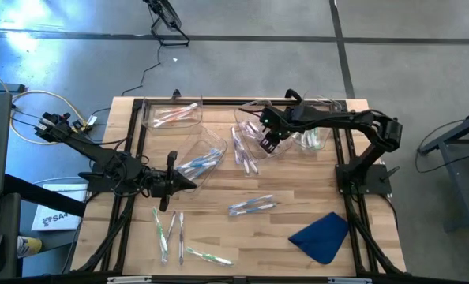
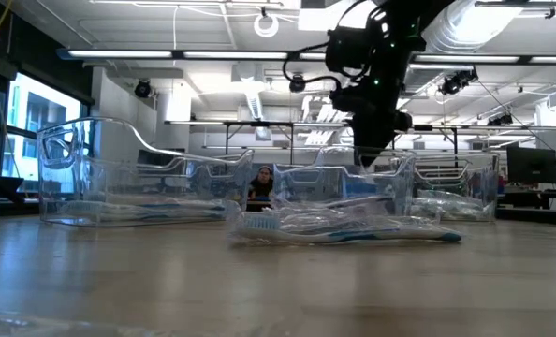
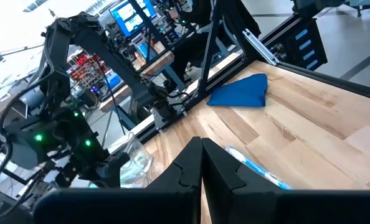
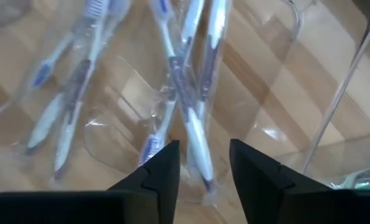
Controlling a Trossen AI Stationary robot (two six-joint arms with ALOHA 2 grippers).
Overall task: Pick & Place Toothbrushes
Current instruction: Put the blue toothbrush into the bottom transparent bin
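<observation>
Four clear bins; one blue cloth; two arms; toothbrushes too many to count

A: Place type? Robotics lab or workshop is indicated.
B: Evidence? A bare concrete floor is seen around a wooden worktop in a black metal frame. Fluorescent strip lights, exposed ceiling ducts, further benches and lit monitors are seen behind.
</observation>
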